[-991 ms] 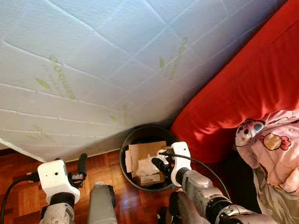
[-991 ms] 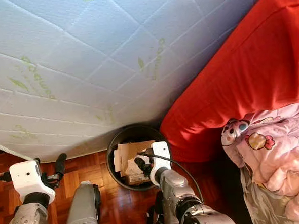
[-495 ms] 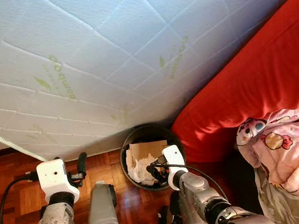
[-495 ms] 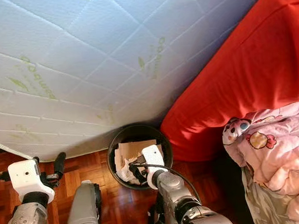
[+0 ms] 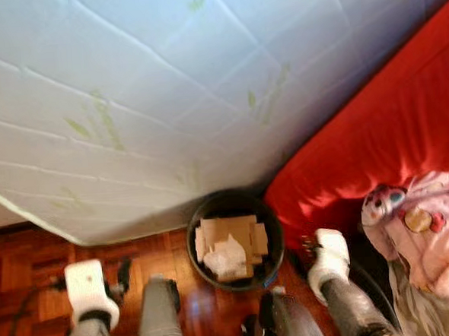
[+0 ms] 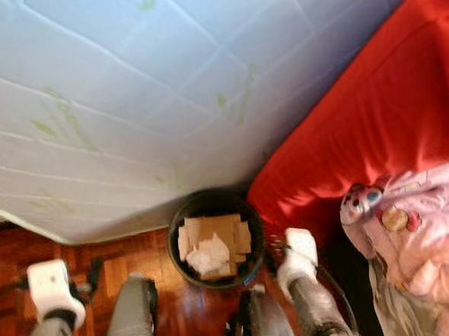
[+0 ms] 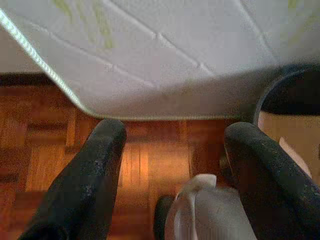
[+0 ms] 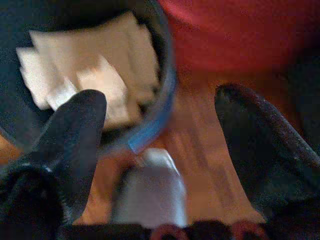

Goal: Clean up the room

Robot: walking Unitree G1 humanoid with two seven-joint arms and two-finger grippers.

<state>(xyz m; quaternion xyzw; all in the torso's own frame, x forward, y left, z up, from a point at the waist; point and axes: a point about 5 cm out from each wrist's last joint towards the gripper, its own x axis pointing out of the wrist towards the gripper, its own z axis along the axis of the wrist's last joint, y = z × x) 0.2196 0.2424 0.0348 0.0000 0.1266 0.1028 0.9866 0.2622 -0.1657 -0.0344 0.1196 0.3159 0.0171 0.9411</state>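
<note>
I see a white quilted mattress [image 5: 151, 89] with green print leaning over most of the head views, blurred. To its right sits a red sofa [image 5: 390, 135], with a pink patterned blanket [image 5: 427, 239] heaped on its near right end. The floor [image 5: 32, 263] is reddish wood parquet.

A round black bin [image 5: 230, 240] stands on the floor at the mattress's lower edge, just beside the sofa's corner. Inside it lie flat cardboard pieces [image 5: 232, 232] with crumpled white paper [image 5: 226, 255] on top.

My right arm reaches forward, low, to the right of the bin, near the sofa front. Right gripper [image 8: 160, 125]: fingers spread wide, nothing between them; in the wrist view one finger [image 8: 75, 135] overlaps the bin's contents and the other lies over the floor.

My left arm is held low over the floor, left of the bin. Left gripper [image 7: 172, 165]: fingers wide apart, holding nothing, pointing toward the mattress edge.
</note>
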